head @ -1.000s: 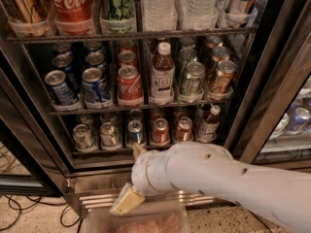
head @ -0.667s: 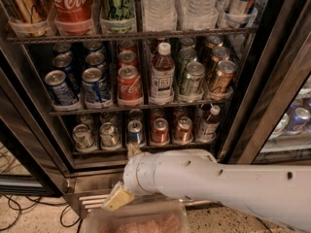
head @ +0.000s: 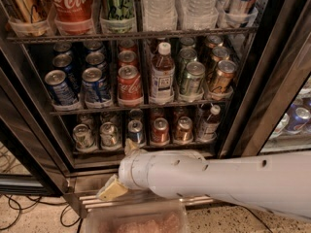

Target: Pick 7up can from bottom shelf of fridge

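The fridge [head: 243,106] stands open in front of me. Its bottom shelf [head: 146,147] holds two pale green-silver 7up cans [head: 83,136] at the left, then a blue can [head: 135,131], two red-orange cans [head: 160,130] and a small bottle [head: 210,122]. My gripper [head: 116,169] is at the end of the white arm, just below and in front of the shelf's front edge, under the blue can. It is open and empty: one cream finger [head: 112,189] points down-left, the other pokes up at the shelf edge. The 7up cans are up and to its left.
The rack above holds Pepsi cans [head: 60,87], a Coca-Cola can [head: 129,84], a bottle and green and gold cans. The slatted steel base [head: 92,200] lies under the gripper. A clear plastic container [head: 136,222] is at the bottom edge. Cables [head: 19,212] lie on the floor at left.
The arm has moved left and a little down, bringing the gripper closer to the bottom shelf's front edge. The cans have not moved.
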### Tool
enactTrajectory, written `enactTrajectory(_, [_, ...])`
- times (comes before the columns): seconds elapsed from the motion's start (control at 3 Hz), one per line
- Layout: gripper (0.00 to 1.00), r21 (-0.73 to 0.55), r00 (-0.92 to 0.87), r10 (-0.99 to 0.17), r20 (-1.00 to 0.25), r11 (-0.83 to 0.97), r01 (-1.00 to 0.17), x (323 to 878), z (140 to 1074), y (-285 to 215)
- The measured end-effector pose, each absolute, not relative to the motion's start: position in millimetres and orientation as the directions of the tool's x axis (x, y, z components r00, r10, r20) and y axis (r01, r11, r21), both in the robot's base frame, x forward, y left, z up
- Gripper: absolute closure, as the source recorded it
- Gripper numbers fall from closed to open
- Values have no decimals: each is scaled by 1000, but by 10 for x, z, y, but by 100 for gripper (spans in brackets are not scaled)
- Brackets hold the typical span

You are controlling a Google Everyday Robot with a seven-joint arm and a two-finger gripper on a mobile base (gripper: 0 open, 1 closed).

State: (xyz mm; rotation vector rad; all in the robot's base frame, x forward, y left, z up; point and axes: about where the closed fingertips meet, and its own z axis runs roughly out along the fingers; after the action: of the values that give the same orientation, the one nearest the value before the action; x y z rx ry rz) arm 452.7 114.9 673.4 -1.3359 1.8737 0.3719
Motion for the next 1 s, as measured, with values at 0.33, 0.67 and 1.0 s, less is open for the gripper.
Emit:
enactTrajectory(0.33, [0,-226,-124,-673,-729,408,-885,4524,6730,1110])
enactTrajectory(0.67, [0,-275,-106,-681,-725,428,-861,4565,6678,1063])
enactTrajectory(1.0, [0,-309,-90,-667,-740,456,-834,4653,6578,1231])
